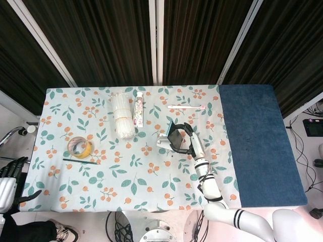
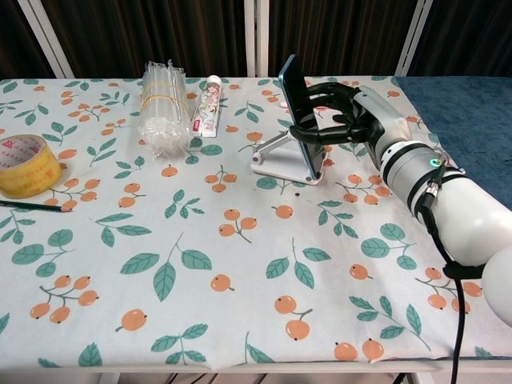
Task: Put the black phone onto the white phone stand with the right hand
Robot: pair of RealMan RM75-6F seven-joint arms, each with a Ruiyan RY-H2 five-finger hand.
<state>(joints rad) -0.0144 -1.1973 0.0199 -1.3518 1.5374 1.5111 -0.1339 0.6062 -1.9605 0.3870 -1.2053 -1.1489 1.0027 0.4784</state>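
Observation:
The black phone point(image 2: 300, 118) stands on its lower edge on the white phone stand point(image 2: 276, 162), tilted with its top leaning left over the stand's sloping support. My right hand point(image 2: 352, 116) is open around the phone from the right, letting it go. From above, the phone point(image 1: 175, 136), the stand point(image 1: 162, 141) and the right hand point(image 1: 191, 142) sit right of the table's middle. My left hand point(image 1: 10, 176) hangs off the table's lower left corner, fingers apart and holding nothing.
A yellow tape roll point(image 2: 24, 164) and a dark pencil point(image 2: 32, 206) lie at the left. A bundle of clear sticks point(image 2: 164, 108) and a tube point(image 2: 206, 104) lie behind the stand's left. A pink toothbrush point(image 1: 186, 107) lies further back. Blue cloth point(image 1: 257, 141) covers the right end.

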